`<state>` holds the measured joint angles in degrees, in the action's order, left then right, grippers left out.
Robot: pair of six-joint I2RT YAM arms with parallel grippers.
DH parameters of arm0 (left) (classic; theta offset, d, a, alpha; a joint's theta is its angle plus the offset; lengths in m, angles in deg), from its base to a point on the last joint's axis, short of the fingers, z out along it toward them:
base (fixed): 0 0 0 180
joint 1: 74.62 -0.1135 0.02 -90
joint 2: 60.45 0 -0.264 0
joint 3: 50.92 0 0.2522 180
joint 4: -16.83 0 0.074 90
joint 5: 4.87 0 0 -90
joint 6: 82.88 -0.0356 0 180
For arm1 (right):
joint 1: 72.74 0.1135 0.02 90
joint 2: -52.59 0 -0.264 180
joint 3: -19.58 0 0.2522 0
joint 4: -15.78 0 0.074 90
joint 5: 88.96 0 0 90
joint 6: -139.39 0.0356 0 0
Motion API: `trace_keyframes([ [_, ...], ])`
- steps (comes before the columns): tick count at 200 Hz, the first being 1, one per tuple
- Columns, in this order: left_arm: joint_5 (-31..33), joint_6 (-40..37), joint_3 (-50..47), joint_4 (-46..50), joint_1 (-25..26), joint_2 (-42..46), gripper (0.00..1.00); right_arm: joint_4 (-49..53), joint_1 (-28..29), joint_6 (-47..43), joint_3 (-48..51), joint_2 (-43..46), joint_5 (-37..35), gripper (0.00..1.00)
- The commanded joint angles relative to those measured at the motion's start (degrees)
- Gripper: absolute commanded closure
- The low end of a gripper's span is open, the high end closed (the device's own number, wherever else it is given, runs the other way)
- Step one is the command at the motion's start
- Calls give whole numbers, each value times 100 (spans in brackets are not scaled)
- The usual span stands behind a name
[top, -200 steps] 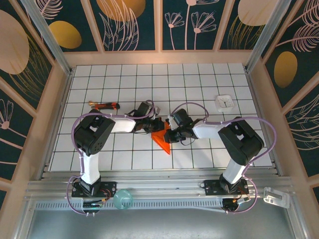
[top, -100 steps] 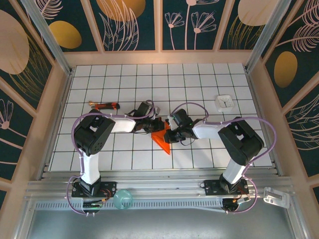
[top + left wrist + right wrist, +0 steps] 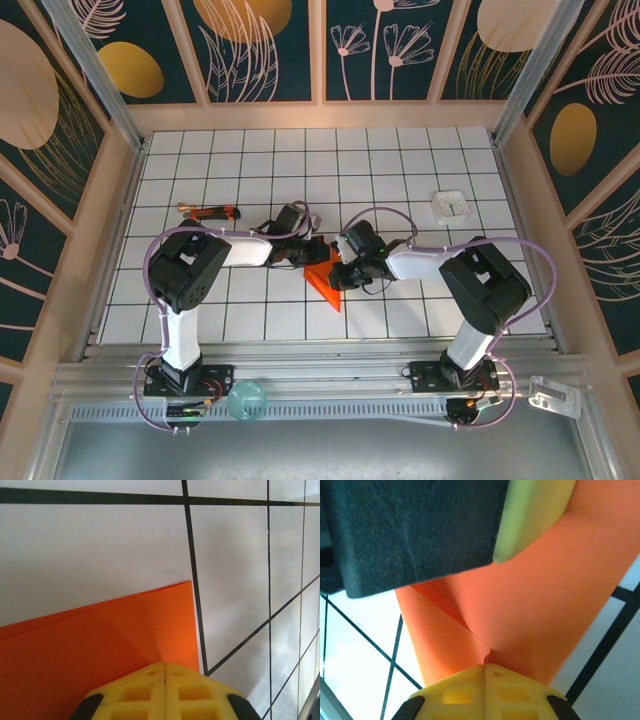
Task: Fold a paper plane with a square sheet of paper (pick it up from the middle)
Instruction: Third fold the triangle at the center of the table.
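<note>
**Arm pose.** Both my arms are bent at the elbow and lie low over the bench [image 3: 400, 160], with the forearms turned inward. They meet at mid-bench. My left forearm reaches in from the left and my right forearm from the right, so the wrists almost face each other. The left pincer [image 3: 316, 252] sits slightly farther from the bases than the right pincer [image 3: 336, 270], and the two are just beside each other.

**Left pincer.** In the left wrist view, the left pincer [image 3: 165, 672] has its yellow tips pressed together with no gap at the seam. The tips lie over the paper [image 3: 100, 645] close to its right edge. One square corner of the paper shows just beyond the tips, flat on a white tile. I cannot tell whether a layer is caught between these tips.

**Right pincer.** The right pincer [image 3: 485, 672] is also pressed together. The paper [image 3: 545, 605] rises ahead of it as a curved wall, and a crease runs down into the seam of the tips, so this pincer is pinching the paper. A finger [image 3: 530, 520] of the left pincer rests against the same paper at the top of this view.

**Paper position.** The paper [image 3: 325, 280] lies at mid-bench between the two wrists. From above it shows as an orange wedge pointing toward the near edge, partly covered by both pincers.
</note>
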<state>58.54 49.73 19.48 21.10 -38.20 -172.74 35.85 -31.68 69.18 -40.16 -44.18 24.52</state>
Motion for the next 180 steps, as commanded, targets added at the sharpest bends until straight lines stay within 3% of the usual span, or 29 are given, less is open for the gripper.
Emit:
trace_keyframes([
  [1, 233, -113, -296, 677, 41, -347, 100, 214, 56, -81, -35, 177, -44, 100],
  [180, 198, -101, -328, 655, 42, -355, 100, 191, 3, -194, -145, -150, -123, 100],
])
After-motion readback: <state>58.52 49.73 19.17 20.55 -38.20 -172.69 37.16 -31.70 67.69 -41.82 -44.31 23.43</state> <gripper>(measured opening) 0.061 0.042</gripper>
